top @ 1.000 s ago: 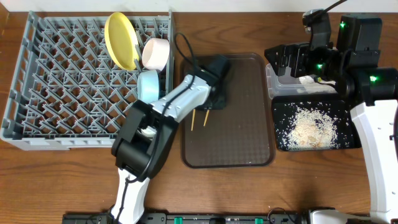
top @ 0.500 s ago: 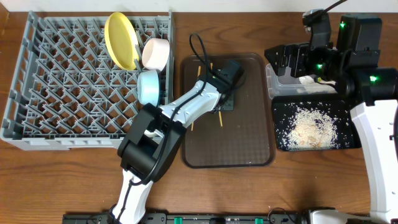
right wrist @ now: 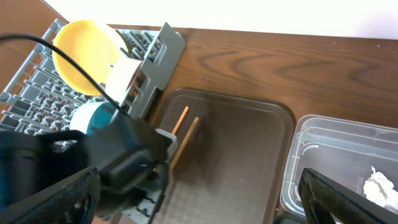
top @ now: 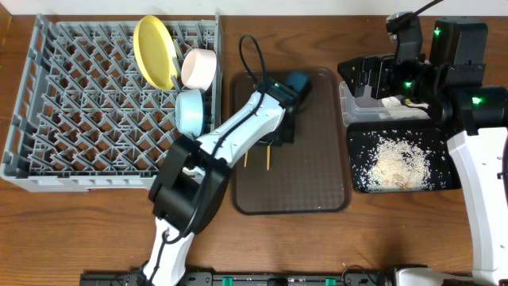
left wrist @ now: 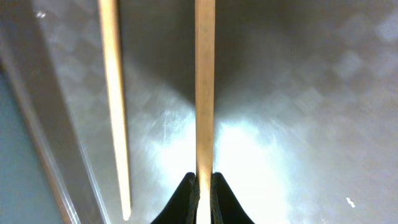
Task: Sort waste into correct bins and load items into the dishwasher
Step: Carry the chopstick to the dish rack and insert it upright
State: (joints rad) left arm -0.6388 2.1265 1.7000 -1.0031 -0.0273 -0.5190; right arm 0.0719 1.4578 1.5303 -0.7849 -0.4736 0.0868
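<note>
My left gripper [left wrist: 204, 177] is shut on one wooden chopstick [left wrist: 204, 87] over the brown serving tray [top: 317, 171]. The other chopstick [left wrist: 114, 106] lies loose on the tray to its left. In the overhead view the left wrist [top: 279, 111] covers most of the pair; only their near ends [top: 268, 160] show. The yellow plate [top: 155, 52], white bowl [top: 198, 69] and light-blue bowl [top: 190, 111] stand in the grey rack [top: 79, 119]. My right gripper [top: 367, 79] is open and empty above the clear tub [top: 373, 110], which holds a white tissue [right wrist: 379, 183]. Rice grains [top: 393, 163] lie in the black tray [top: 444, 179].
The rack's right wall [right wrist: 155, 59] stands close beside the brown tray's left edge. The clear tub and black tray sit side by side just right of the brown tray. Bare wooden table [top: 95, 230] runs along the front.
My left wrist swung right over the brown tray, then back and slightly nearer. The right-hand chopstick's near end shifted right, so the pair now lies further apart. The right arm has not moved.
</note>
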